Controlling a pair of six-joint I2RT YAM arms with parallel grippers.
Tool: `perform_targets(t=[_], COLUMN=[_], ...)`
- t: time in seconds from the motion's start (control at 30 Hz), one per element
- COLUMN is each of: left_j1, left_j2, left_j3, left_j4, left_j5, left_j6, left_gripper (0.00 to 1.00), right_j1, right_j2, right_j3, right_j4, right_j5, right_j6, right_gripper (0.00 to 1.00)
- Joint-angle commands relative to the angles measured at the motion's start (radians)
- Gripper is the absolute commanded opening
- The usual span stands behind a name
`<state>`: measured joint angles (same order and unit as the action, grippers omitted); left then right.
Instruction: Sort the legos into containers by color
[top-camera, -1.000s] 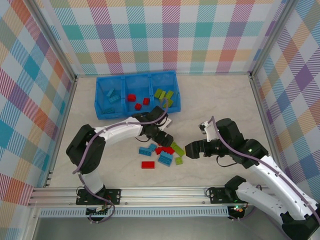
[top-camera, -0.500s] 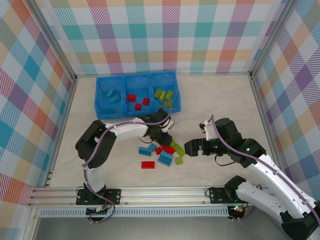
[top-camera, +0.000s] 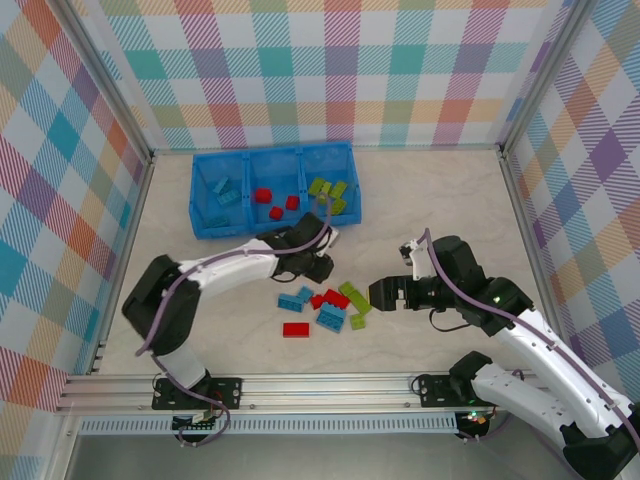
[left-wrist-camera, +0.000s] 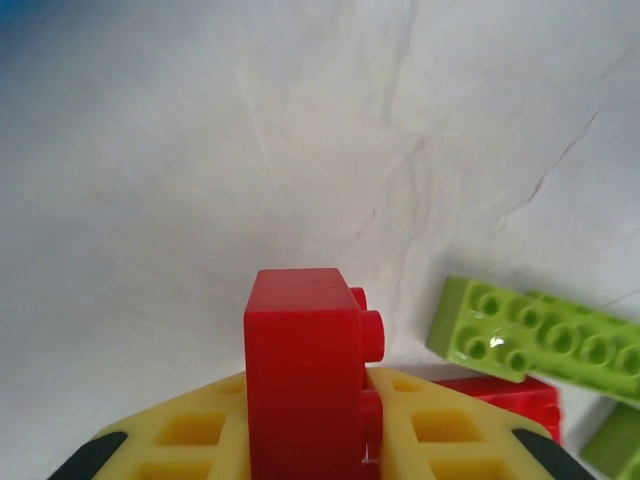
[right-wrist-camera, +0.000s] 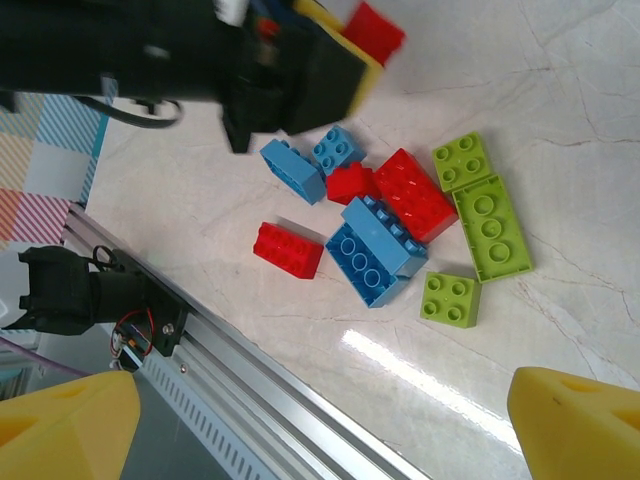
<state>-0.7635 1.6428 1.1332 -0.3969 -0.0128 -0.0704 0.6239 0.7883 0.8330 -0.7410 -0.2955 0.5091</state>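
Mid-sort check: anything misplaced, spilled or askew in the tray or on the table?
Nothing stands out. The tray holds blue bricks left, red bricks middle, green bricks right, none mixed. The unsorted pile lies loose on the table, and the left gripper holds a red brick.

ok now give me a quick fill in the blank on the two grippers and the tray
1. The held brick in the left gripper is ____ in colour.
2. The right gripper has its jaws ____.
3. In the top view, the tray holds its ____ bricks in the rightmost compartment.
Missing words: red; open; green.
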Motion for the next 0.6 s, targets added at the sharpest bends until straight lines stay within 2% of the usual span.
perform_targets(t=[0.0,0.13,0.23,0.3,0.43,0.57], left_j1=[0.022,0.142,0.263,0.331,0.385,0.417], left_j2=[-0.119,-0.124,-0.061,0.033,0.222,0.367], left_j3=[0.048,0.123,0.183,0.268,0.446,0.612], left_j4=[0.016,0.043,0.082,0.07,0.027,-0.025], left_j5=[-0.139,-0.237,-0.199,-0.158,-0.151,-0.153], left_j6=[0.013,0.009,-0.017,-0.032,-0.021,-0.041], left_gripper=[0.25,0.25,0.25,0.25,0.25,0.34], right_j1=[0.004,0.003,0.003,0.003,0.003,0.003], right_j2=[-0.012,-0.014,-0.021,-0.026,-0.029,-0.039], right_j3=[0.032,0.034,0.031,0.028,0.033,0.042], right_j4=[0.029,0.04,0.041,0.044,0.039,0.027], right_j5=[0.003,0.002,0.002,0.001,-0.001,-0.001], right_j6=[0.017,0.023,0.027,0.031,0.037,0.043], right_gripper=[0.95,0.95,0.95,0.95,0.95,0.95])
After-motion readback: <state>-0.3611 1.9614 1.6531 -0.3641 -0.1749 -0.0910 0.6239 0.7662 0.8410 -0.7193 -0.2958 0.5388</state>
